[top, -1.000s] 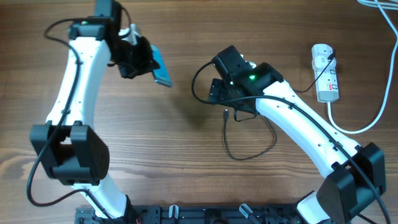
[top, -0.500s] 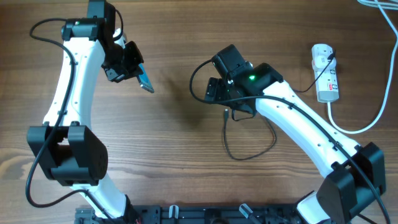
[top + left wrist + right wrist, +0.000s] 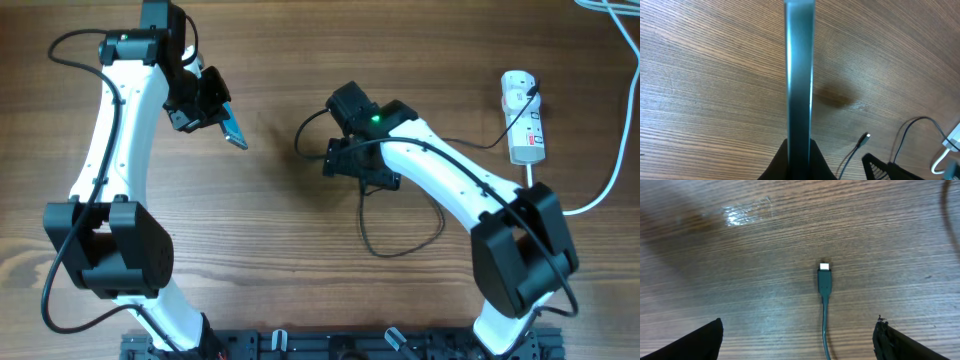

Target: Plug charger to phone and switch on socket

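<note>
My left gripper [image 3: 207,102] is shut on the phone [image 3: 235,132] and holds it tilted on edge above the table at the upper left. In the left wrist view the phone [image 3: 799,75] is edge-on, rising from the jaws [image 3: 799,162]. The charger, a thin black cable [image 3: 363,225], loops on the table centre-right. Its plug tip [image 3: 824,277] lies flat on the wood, pointing away from my right gripper [image 3: 797,327], which is open and empty, with the cable running between its fingers. The plug also shows in the left wrist view [image 3: 865,138]. My right gripper [image 3: 358,168] hovers over the plug end. The socket [image 3: 524,120] lies at the far right.
A thick white cord [image 3: 600,195] runs from the socket along the right edge. The charger cable leads up to the socket. Black arm cables arc beside both arms. Bare wood lies between the two grippers.
The left gripper moved left and turned the phone on edge a second ago, then held still. The right gripper shifted left over the charger's plug end.
</note>
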Action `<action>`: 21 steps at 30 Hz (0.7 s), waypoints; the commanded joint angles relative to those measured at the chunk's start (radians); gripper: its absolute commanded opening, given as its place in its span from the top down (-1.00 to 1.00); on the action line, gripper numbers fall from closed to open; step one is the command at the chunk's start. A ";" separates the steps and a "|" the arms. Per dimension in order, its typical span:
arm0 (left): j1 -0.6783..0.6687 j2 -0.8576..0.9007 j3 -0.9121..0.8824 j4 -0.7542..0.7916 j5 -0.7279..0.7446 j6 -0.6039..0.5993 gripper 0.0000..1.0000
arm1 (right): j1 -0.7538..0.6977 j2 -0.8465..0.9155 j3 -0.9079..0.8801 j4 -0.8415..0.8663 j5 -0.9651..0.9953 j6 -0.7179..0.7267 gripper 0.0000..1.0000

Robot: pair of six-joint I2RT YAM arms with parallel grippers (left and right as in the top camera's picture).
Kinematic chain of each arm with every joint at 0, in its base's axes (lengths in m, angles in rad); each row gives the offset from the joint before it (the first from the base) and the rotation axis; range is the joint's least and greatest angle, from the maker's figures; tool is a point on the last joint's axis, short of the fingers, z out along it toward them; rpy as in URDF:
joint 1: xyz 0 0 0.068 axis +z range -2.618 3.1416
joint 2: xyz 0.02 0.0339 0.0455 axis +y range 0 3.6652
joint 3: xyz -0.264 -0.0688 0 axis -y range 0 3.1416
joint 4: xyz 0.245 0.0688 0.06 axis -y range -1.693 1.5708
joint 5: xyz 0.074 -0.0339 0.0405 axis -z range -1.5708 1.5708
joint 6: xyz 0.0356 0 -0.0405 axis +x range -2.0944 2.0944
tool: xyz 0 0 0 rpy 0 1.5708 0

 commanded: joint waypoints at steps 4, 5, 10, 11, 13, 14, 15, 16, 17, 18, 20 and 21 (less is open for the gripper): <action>-0.002 -0.007 0.016 0.000 -0.006 0.017 0.92 | -0.001 0.065 -0.010 0.025 0.037 0.003 -0.57; -0.002 -0.007 0.016 -0.003 -0.006 0.017 0.92 | -0.001 0.072 -0.010 0.024 0.052 0.002 -0.45; -0.002 -0.007 0.016 -0.005 -0.006 0.017 0.92 | -0.001 0.120 -0.010 0.019 0.055 0.000 -0.18; -0.002 -0.007 0.016 -0.006 -0.006 0.017 0.92 | -0.001 0.133 -0.010 0.019 0.055 0.000 -0.18; -0.002 -0.007 0.016 -0.007 -0.006 0.017 0.92 | -0.001 0.150 -0.010 0.018 0.051 0.000 -0.18; -0.002 -0.007 0.016 -0.007 -0.006 0.017 0.92 | -0.001 0.157 -0.010 0.017 0.047 0.000 -0.12; -0.002 -0.007 0.016 -0.006 -0.006 0.017 0.92 | -0.001 0.165 -0.010 0.014 0.047 0.000 -0.06; -0.002 -0.007 0.016 -0.006 -0.006 0.017 0.92 | -0.001 0.172 -0.010 0.010 0.047 0.000 -0.02; -0.002 -0.007 0.016 -0.006 -0.006 0.017 0.92 | -0.001 0.181 -0.010 0.008 0.047 -0.001 0.01; -0.002 -0.007 0.016 -0.006 -0.006 0.017 0.92 | -0.001 0.185 -0.010 0.006 0.047 -0.001 0.03; -0.002 -0.007 0.016 -0.003 -0.006 0.016 0.92 | -0.001 0.190 -0.010 0.004 0.048 -0.001 0.09; -0.002 -0.006 0.016 -0.003 -0.006 0.017 0.92 | -0.001 0.190 -0.010 0.004 0.048 -0.001 0.12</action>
